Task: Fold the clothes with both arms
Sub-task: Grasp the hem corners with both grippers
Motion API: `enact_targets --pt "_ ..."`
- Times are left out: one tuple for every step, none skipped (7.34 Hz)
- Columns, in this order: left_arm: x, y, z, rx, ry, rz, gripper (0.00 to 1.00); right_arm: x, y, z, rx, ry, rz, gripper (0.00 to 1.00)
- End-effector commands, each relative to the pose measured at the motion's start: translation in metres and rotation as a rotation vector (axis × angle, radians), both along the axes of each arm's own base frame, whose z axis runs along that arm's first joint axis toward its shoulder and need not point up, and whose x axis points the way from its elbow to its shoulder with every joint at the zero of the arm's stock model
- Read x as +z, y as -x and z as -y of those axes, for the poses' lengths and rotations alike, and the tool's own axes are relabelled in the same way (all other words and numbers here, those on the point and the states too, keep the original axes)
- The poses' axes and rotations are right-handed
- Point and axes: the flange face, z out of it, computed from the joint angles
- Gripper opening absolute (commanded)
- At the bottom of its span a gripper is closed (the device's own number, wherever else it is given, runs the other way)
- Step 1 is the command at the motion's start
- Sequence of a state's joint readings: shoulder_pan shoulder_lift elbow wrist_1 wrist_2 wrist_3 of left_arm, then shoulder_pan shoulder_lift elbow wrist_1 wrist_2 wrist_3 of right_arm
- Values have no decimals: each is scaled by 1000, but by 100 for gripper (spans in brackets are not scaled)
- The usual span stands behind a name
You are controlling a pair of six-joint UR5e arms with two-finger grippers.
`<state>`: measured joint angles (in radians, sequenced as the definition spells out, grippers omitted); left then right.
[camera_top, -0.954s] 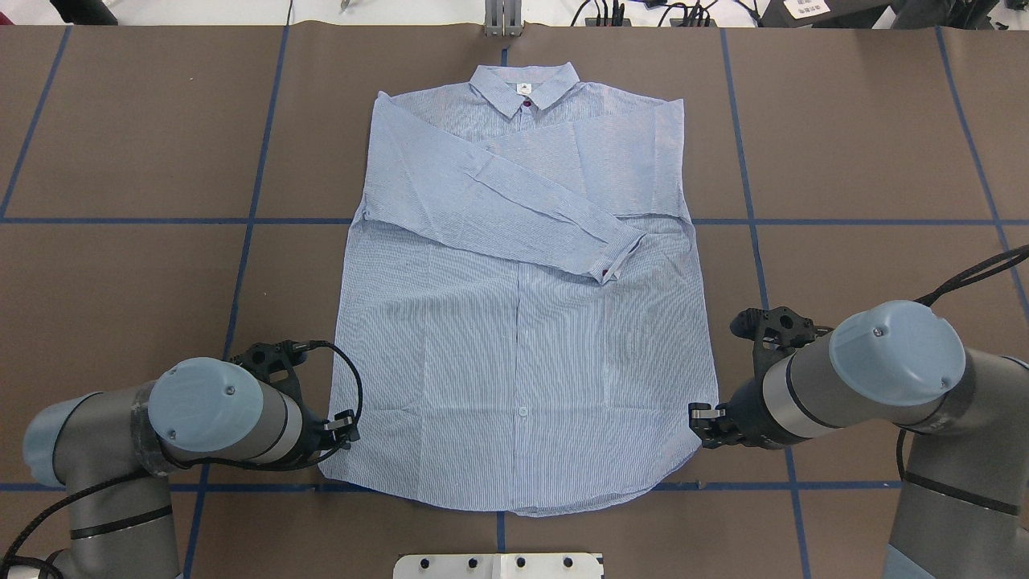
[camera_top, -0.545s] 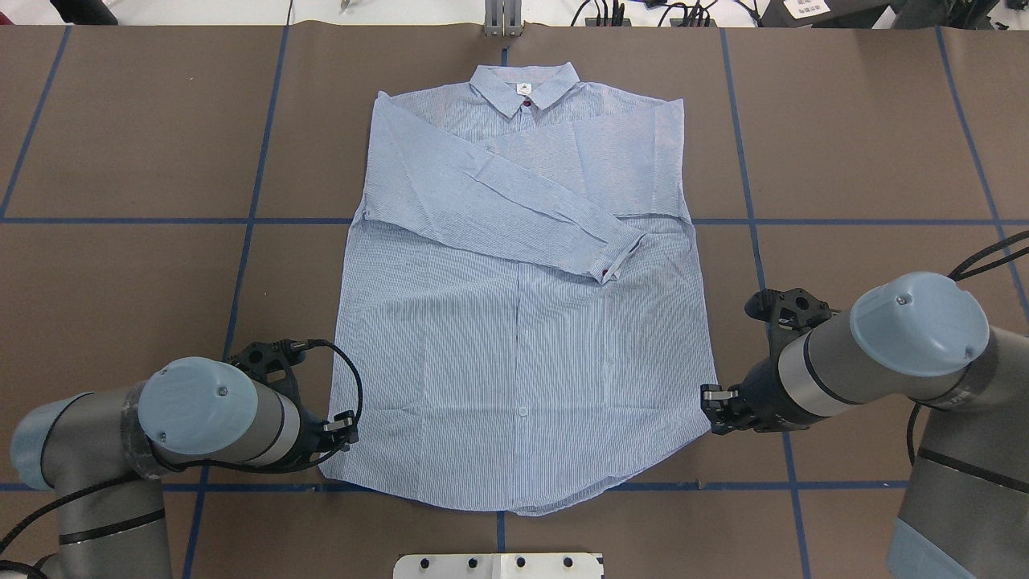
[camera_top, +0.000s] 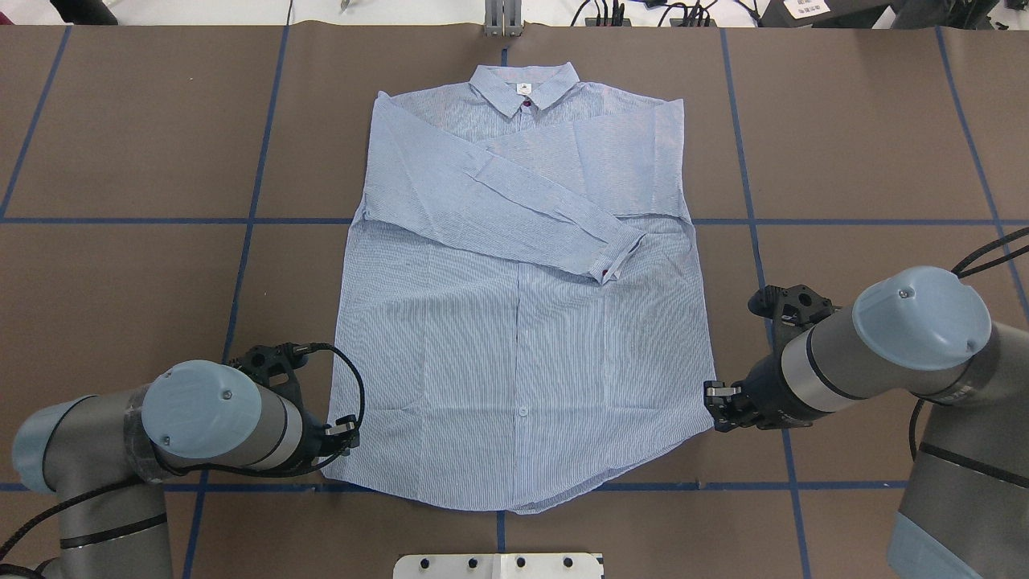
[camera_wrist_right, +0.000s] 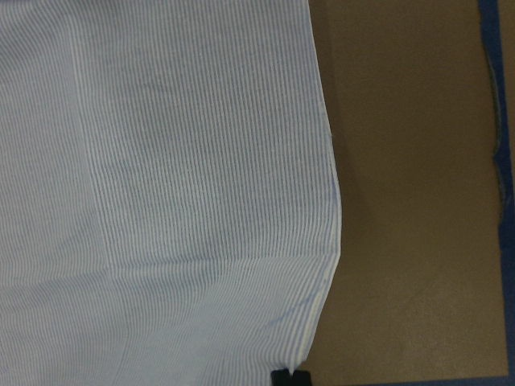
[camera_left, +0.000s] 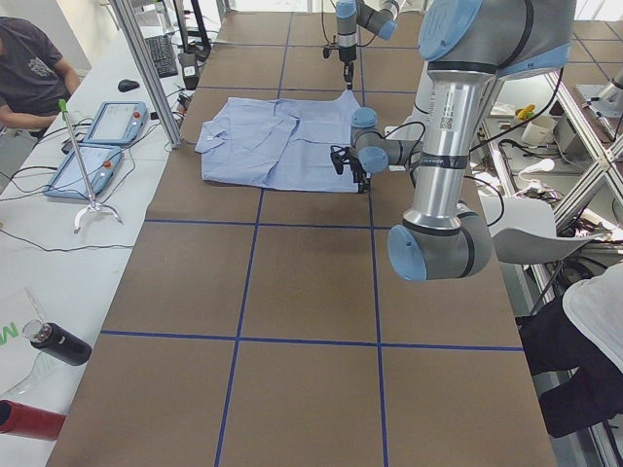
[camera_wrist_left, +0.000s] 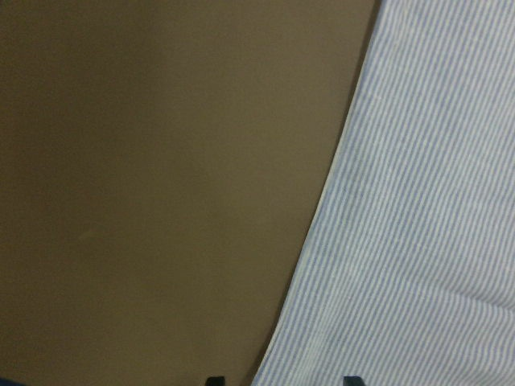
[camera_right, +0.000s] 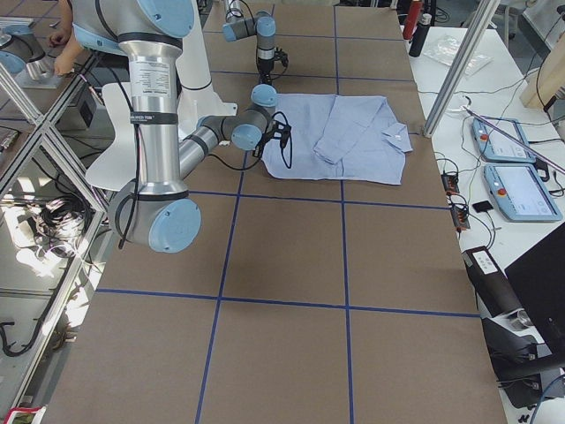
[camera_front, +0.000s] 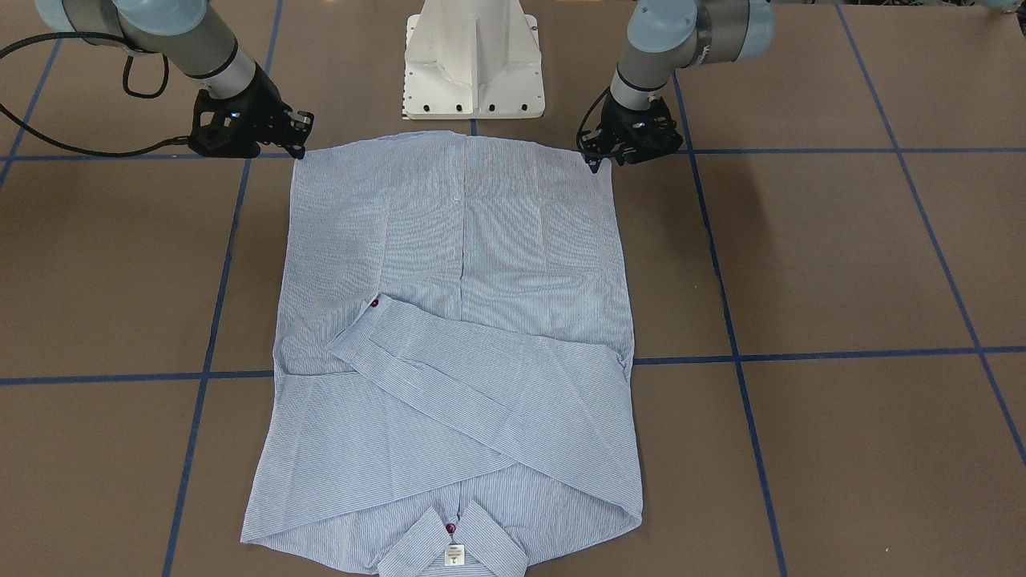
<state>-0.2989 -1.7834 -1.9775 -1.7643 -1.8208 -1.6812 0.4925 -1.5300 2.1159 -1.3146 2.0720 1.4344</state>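
Observation:
The striped blue-and-white shirt (camera_top: 522, 338) lies flat, collar (camera_top: 524, 84) at the far side, both sleeves folded across the chest. My left gripper (camera_top: 344, 438) sits low at the shirt's near left hem corner. In the left wrist view its fingertips (camera_wrist_left: 213, 379) stand apart, open, with the hem edge (camera_wrist_left: 322, 209) running between them. My right gripper (camera_top: 714, 406) is at the near right hem corner. Its tips (camera_wrist_right: 291, 376) are close together on the shirt's edge (camera_wrist_right: 330, 241), shut on the cloth. In the front-facing view the left gripper (camera_front: 597, 156) and the right gripper (camera_front: 300, 144) flank the hem.
The brown table cover (camera_top: 120, 281) has blue tape lines (camera_top: 241, 265). The white robot base (camera_front: 473, 64) stands just behind the hem. Cables and a metal post (camera_top: 502, 20) line the far edge. A person (camera_left: 34, 78) sits at a side desk with tablets.
My right arm has swung outward, carrying its gripper a little right and away from the robot along the hem corner. The left gripper has barely moved.

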Motion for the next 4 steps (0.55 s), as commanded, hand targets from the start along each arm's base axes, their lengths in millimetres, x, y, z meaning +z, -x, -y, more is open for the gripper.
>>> enact_targets --pt "3 -5 -4 9 2 7 57 2 0 1 1 2 -4 0" --pt "4 -6 -4 11 3 9 55 1 0 1 2 1 -3 0" --pt "6 -9 -4 12 4 14 55 1 0 1 1 2 -3 0" --pt "10 -11 -5 15 7 23 55 1 0 1 1 2 -3 0"
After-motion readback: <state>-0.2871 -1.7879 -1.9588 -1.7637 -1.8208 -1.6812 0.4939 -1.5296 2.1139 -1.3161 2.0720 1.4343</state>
